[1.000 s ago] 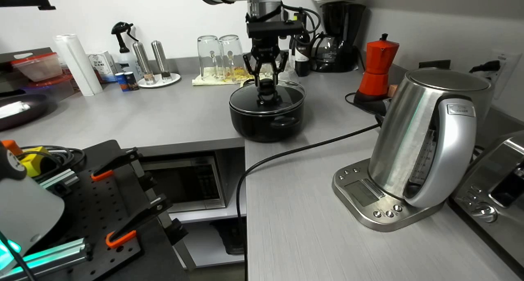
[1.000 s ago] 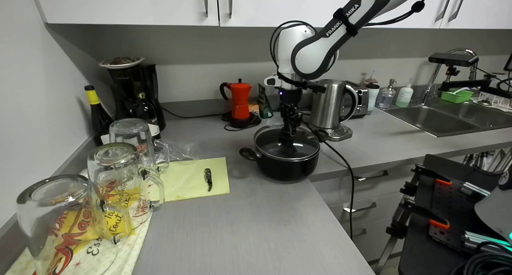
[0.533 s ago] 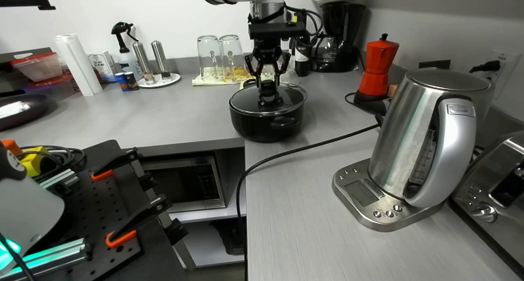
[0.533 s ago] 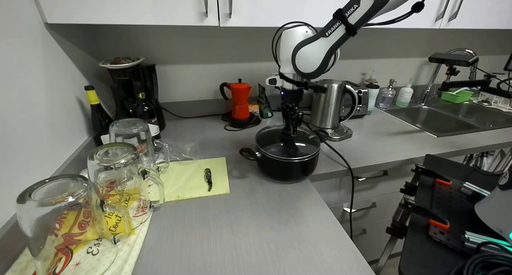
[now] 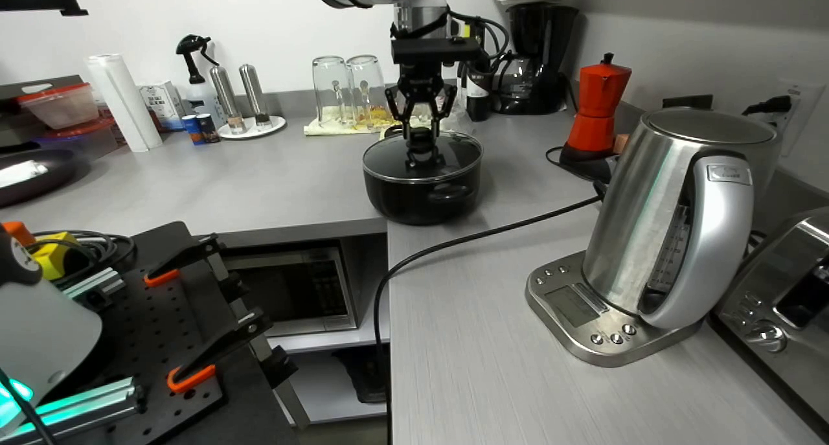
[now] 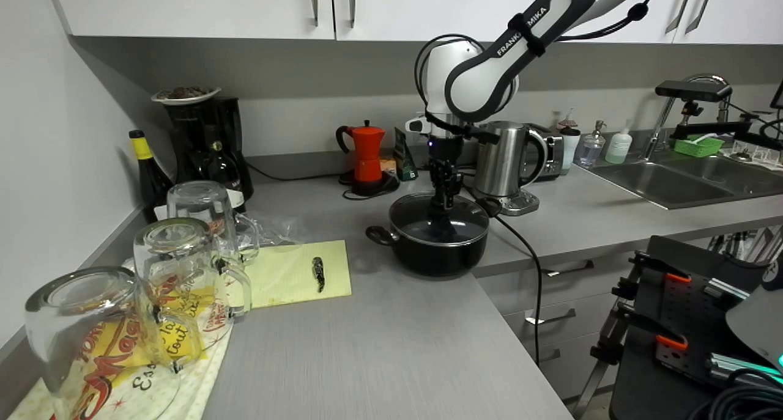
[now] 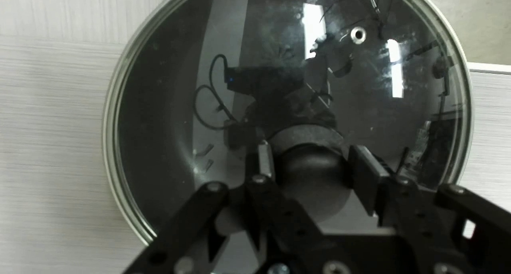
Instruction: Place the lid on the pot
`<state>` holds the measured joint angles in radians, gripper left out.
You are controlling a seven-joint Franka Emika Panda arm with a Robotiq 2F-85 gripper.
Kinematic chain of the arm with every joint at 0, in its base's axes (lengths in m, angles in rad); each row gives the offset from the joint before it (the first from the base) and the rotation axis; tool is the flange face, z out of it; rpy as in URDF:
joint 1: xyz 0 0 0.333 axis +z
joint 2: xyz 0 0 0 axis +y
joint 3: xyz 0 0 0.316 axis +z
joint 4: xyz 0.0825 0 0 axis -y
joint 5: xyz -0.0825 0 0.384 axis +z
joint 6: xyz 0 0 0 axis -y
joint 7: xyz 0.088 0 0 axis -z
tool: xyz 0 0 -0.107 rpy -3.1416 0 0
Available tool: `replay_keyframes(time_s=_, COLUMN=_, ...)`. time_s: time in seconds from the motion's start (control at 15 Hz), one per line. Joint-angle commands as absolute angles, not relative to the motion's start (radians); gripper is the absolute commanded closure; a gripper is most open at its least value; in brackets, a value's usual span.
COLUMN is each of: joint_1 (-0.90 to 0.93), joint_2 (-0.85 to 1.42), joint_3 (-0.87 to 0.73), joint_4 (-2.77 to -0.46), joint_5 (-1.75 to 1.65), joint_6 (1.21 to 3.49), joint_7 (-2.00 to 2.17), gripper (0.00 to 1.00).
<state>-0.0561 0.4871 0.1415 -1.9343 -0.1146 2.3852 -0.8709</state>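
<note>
The clear glass lid [image 5: 392,159] with its metal rim lies level over the low black pot [image 5: 414,200]. In an exterior view the lid [image 6: 413,223] appears seated on the rim of the pot [image 6: 437,260]; any thin gap is too small to tell. My gripper [image 5: 422,148] points straight down above the lid's centre, also in the exterior view [image 6: 443,201]. In the wrist view my gripper [image 7: 310,166] has a finger pad on each side of the dark round knob, shut on it. The lid [image 7: 167,102] fills most of that view and hides the pot.
A steel kettle [image 5: 647,225] on its base and a red moka pot [image 5: 599,98] stand near the pot. A black cable [image 5: 492,227] runs across the counter beside it. Glass mugs [image 6: 177,267] stand on a cloth. The pot is close to the counter's inner corner edge.
The lid and gripper shift slightly together: first a little sideways and then back, ending slightly lower over the pot. The pot stays put. The fingers stay at the knob.
</note>
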Motion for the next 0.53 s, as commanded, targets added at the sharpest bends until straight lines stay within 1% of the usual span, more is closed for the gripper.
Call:
replay_keyframes(time_s=0.0, joint_1=-0.064, joint_2=0.496, joint_3=0.155, joint_4=-1.909, joint_5=-0.087, joint_6=2.37, joint_7=-0.908, gripper=0.75)
replay_keyframes(time_s=0.07, joint_1=-0.064, joint_2=0.495, joint_3=0.155, joint_4=-1.91, joint_5=-0.087, joint_6=2.37, joint_7=-0.909, gripper=0.75)
replay_keyframes(time_s=0.13, joint_1=-0.064, joint_2=0.495, joint_3=0.155, joint_4=-1.91, joint_5=-0.087, joint_6=2.368, joint_7=-0.909, gripper=0.4)
replay_keyframes(time_s=0.2, joint_1=-0.065, joint_2=0.494, joint_3=0.156, joint_4=-1.911, joint_5=-0.085, joint_6=2.369, joint_7=-0.91, gripper=0.24)
replay_keyframes(time_s=0.4, joint_1=-0.067, joint_2=0.486, joint_3=0.164, joint_4=-1.916, joint_5=-0.077, joint_6=2.372, joint_7=-0.923, gripper=0.05)
replay_keyframes(time_s=0.47, joint_1=-0.067, joint_2=0.482, joint_3=0.167, joint_4=-1.918, joint_5=-0.074, joint_6=2.375, joint_7=-0.927, gripper=0.0)
